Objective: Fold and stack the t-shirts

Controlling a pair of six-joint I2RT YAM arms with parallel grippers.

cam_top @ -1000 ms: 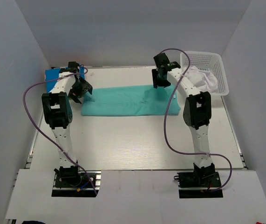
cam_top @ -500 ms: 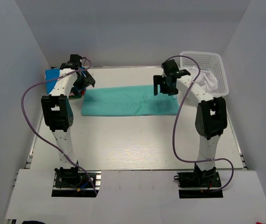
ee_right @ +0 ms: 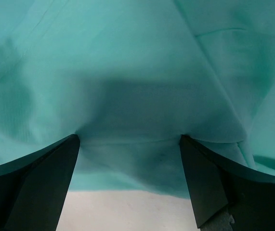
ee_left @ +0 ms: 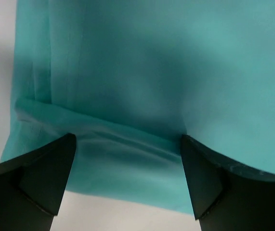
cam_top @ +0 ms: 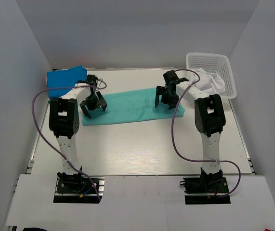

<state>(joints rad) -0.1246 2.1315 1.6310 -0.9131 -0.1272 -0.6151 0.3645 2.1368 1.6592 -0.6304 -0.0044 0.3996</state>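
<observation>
A teal-green t-shirt (cam_top: 130, 107) lies folded into a long strip across the middle of the table. My left gripper (cam_top: 93, 107) is open over its left end; the left wrist view shows the cloth (ee_left: 142, 82) between the spread fingers (ee_left: 41, 178). My right gripper (cam_top: 166, 99) is open over its right end, with teal cloth (ee_right: 127, 72) between its fingers (ee_right: 209, 183). A bright blue t-shirt (cam_top: 65, 77) lies folded at the back left corner. A white t-shirt (cam_top: 209, 79) hangs in the basket. Red-pink and dark green shirts are out of view.
A white plastic mesh basket (cam_top: 214, 62) stands at the back right corner. White walls close in the table on three sides. Purple cables loop from both arms.
Both grippers have come down onto the ends of the teal shirt. The left moved forward and right from the blue shirt; the right moved down and a little left. The strip now lies slightly skewed.
</observation>
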